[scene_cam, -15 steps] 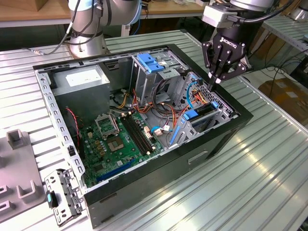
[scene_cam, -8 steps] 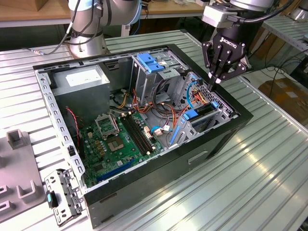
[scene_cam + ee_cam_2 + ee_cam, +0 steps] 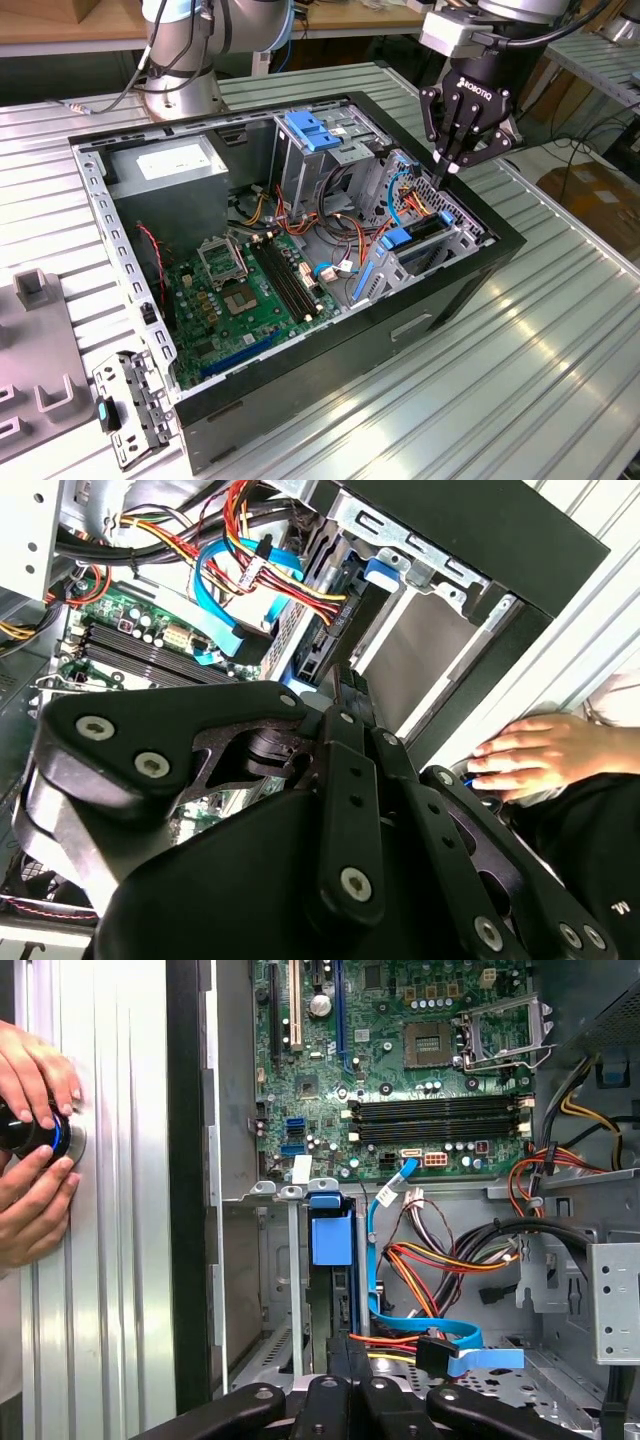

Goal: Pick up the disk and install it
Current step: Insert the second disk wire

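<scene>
The disk (image 3: 420, 233) stands on edge inside the low drive cage at the case's corner on the exterior view's right, showing a dark edge and blue side rails. Its blue rail end (image 3: 331, 1240) shows in the first wrist view, and again as a blue tab (image 3: 381, 570) in the second wrist view. My gripper (image 3: 446, 172) hangs just above the cage, over the disk's far end. The fingers are shut together with nothing between them. I cannot tell whether the fingertips (image 3: 345, 685) touch the disk.
The open computer case (image 3: 480, 262) lies on a ribbed metal table. Inside are a motherboard (image 3: 250, 290), a grey power-supply box (image 3: 170, 165), a tall cage with a blue latch (image 3: 315, 130) and loose cables (image 3: 400, 195). A person's hands (image 3: 30, 1140) hold a black knob beside the case.
</scene>
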You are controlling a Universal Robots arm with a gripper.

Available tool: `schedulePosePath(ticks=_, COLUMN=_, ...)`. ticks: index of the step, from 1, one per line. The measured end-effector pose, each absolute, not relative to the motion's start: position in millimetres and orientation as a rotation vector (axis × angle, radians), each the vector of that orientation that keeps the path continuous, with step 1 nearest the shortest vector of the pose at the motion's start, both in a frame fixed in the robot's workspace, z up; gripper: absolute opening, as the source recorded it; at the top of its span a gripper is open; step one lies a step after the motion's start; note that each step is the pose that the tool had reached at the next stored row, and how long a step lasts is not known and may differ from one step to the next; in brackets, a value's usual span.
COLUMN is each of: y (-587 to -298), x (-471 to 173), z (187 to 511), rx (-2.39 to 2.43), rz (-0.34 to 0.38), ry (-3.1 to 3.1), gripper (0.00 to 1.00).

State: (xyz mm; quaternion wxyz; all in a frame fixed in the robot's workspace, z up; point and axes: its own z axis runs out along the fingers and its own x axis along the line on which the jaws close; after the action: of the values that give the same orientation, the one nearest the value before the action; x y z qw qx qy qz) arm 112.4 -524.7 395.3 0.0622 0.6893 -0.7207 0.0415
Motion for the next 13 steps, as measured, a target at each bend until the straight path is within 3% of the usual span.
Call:
schedulePosePath(ticks=9, y=-512.1, x=112.3, z=399.6, rx=2.075, rz=0.104, ry=-2.167, gripper=0.11)
schedulePosePath(ticks=13, y=-493.3, x=112.4, z=399.2, rx=2.071, rz=0.1, ry=-2.161, gripper=0.11)
